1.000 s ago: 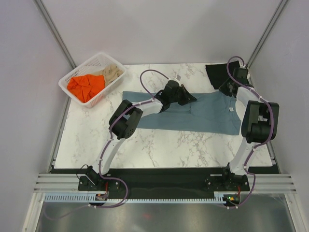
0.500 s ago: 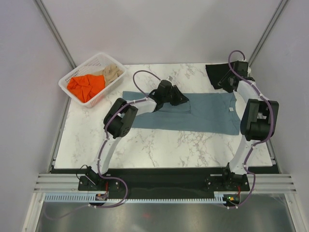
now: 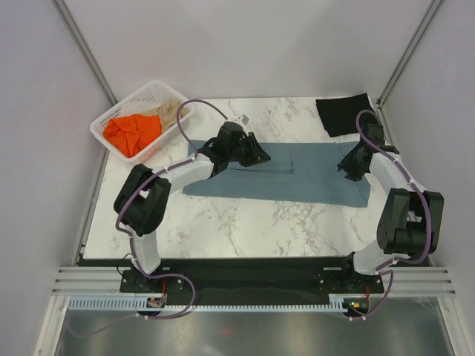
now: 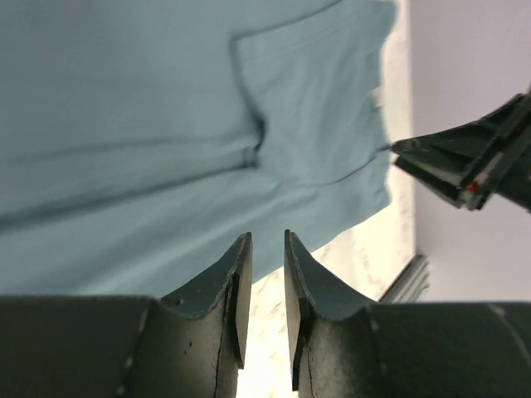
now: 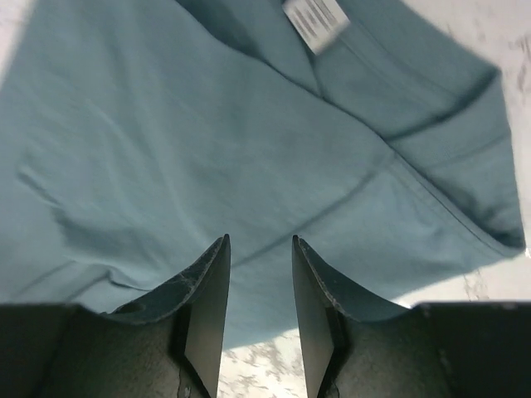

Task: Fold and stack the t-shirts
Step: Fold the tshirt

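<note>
Hovering over slate blue-grey t-shirt (image 3: 319,174), folded strip across bench nearer far edge; left gripper (image 4: 265,242), right gripper (image 5: 259,242) fingers slightly parted, empty. Risks pinching top layer only, pulling fold open.

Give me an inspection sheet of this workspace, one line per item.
Surface: white marble table.
Job's things: blue-grey t-shirt lies flat in a long strip across the middle; black t-shirt at the far right corner; orange t-shirt and beige t-shirt crumpled in the basket.
Clutter: white lattice basket at the far left corner; nothing else seen.
Grippers: left gripper and right gripper both open and empty, over the blue-grey t-shirt.
Cables: purple cables loop along both arms; one arches by the basket.
Surroundings: grey walls, metal frame posts.
</note>
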Controlling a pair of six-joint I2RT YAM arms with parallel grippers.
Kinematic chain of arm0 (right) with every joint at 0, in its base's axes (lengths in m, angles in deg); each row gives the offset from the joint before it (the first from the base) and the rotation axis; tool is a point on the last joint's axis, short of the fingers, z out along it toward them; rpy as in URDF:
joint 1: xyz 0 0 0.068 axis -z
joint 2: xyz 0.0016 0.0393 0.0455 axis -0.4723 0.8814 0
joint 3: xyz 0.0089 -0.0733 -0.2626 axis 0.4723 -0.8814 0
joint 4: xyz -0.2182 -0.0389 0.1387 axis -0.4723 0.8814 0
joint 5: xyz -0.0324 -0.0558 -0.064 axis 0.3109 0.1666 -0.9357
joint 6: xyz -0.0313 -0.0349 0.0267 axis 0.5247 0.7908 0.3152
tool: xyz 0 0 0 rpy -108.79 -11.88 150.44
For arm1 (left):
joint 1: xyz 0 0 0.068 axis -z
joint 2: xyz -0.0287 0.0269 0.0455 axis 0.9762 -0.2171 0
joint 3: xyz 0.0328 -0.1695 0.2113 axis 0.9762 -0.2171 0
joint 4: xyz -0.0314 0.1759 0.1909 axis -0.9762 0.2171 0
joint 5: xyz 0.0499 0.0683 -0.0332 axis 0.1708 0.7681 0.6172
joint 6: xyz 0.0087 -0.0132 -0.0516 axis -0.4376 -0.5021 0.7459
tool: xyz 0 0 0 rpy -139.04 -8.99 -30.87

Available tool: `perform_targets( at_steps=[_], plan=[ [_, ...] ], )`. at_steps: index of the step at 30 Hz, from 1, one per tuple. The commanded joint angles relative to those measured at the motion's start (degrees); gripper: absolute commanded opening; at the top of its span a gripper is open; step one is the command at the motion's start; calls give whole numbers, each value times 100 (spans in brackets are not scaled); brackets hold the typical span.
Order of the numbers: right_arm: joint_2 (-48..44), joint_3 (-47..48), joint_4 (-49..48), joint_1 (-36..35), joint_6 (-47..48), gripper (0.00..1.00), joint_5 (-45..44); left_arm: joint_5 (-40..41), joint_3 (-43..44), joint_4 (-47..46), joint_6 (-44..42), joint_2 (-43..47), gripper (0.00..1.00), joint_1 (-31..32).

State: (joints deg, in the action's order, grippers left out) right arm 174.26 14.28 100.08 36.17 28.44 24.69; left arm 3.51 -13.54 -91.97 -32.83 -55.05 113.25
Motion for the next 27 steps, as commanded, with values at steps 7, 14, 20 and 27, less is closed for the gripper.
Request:
perform_targets(
  at_steps=[7, 14, 20, 27],
  plan=[
    [-237, -1087, -331, 141, 162, 42, -950, 844, -1639, 1055, -472, 493, 26, -563],
    [-254, -1361, -410, 475, 549, 40, -1644, 1873, -2149, 1556, -472, 546, 26, -810],
    [-9, -1484, -603, 555, 672, 40, -1733, 1331, -2352, 1627, -200, 686, 26, -819],
    [-25, -1405, -577, 950, 839, 39, -1945, 987, -2361, 1723, -191, 1678, 32, -819]
  ],
)
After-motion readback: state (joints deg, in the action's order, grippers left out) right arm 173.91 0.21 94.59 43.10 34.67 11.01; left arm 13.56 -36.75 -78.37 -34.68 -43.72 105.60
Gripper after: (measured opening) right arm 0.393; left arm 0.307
